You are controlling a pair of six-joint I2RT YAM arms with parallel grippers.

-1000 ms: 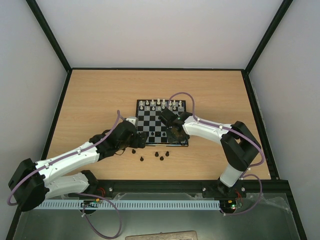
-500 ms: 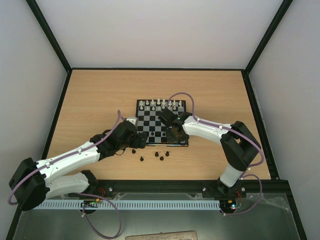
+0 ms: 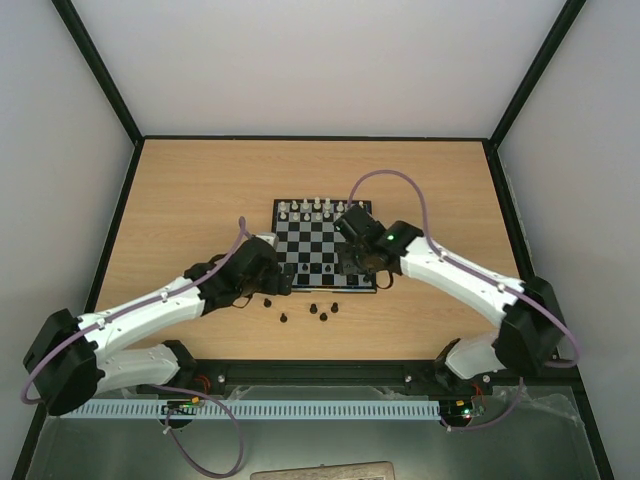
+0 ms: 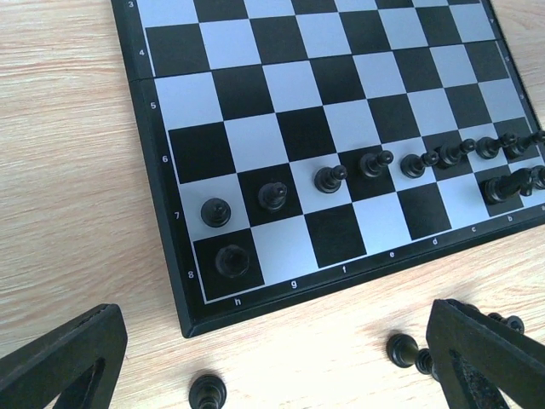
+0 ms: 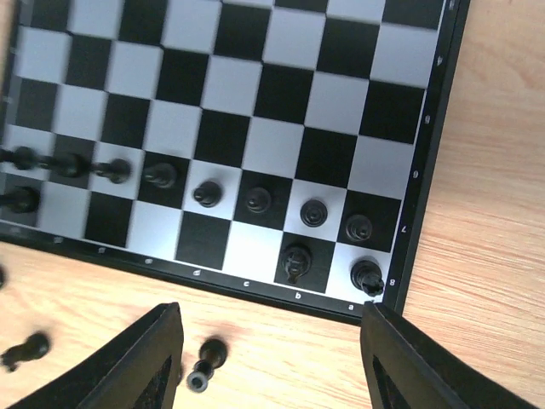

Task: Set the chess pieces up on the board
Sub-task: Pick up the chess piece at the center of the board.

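Left gripper [image 4: 272,356] and right gripper [image 5: 279,362] both gape wide, holding nothing. A few loose chess pieces [image 3: 318,310] sit on the table [image 3: 200,200] just off the board [image 4: 341,85]. Pawn row is full, back row has only a few. From above the arms hide the near corners. White pieces [image 3: 320,207] are tiny at the far edge.
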